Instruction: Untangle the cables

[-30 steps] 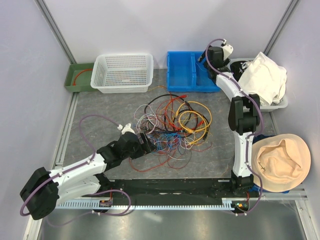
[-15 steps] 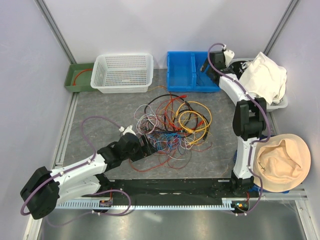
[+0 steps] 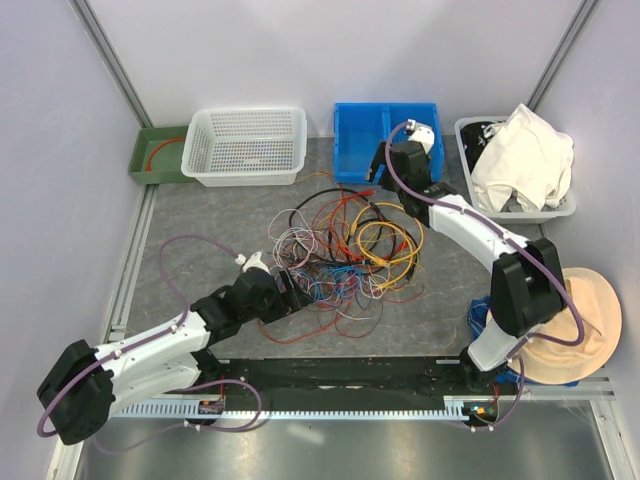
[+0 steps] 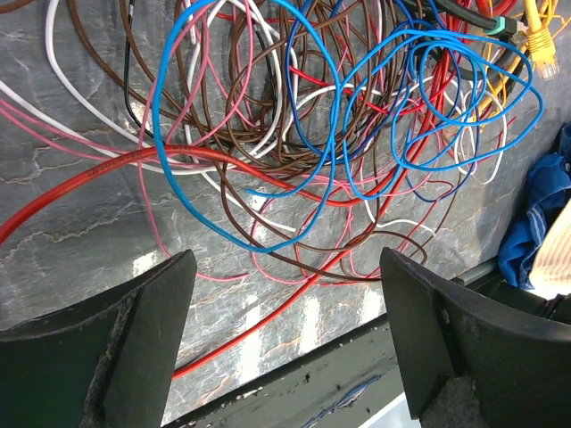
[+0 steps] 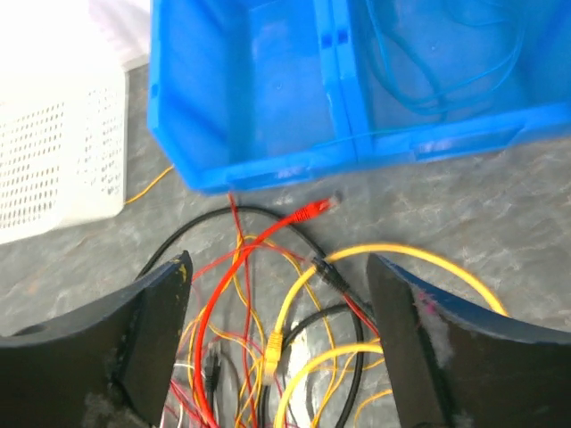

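Note:
The cables (image 3: 345, 245) lie in a tangle of red, orange, yellow, blue, white, brown and black wires in the middle of the grey mat. My left gripper (image 3: 295, 282) is at the pile's near-left edge. In the left wrist view it (image 4: 285, 259) stands open, and red, pink and brown wires on the mat pass under its jaws. Blue loops (image 4: 357, 116) lie just ahead. My right gripper (image 3: 383, 180) hovers over the pile's far edge. It (image 5: 278, 259) is open and empty above a red plug (image 5: 314, 209) and a yellow plug (image 5: 272, 343).
A blue bin (image 3: 355, 145) stands behind the pile, with a thin blue cable (image 5: 446, 62) in its right compartment. To its left are a white basket (image 3: 245, 145) and a green tray (image 3: 155, 152). A grey tub of white cloth (image 3: 520, 160) and a straw hat (image 3: 565, 325) lie on the right.
My right arm has swung from over the blue bin's back right corner forward and left, to the pile's far edge. The left gripper has barely moved.

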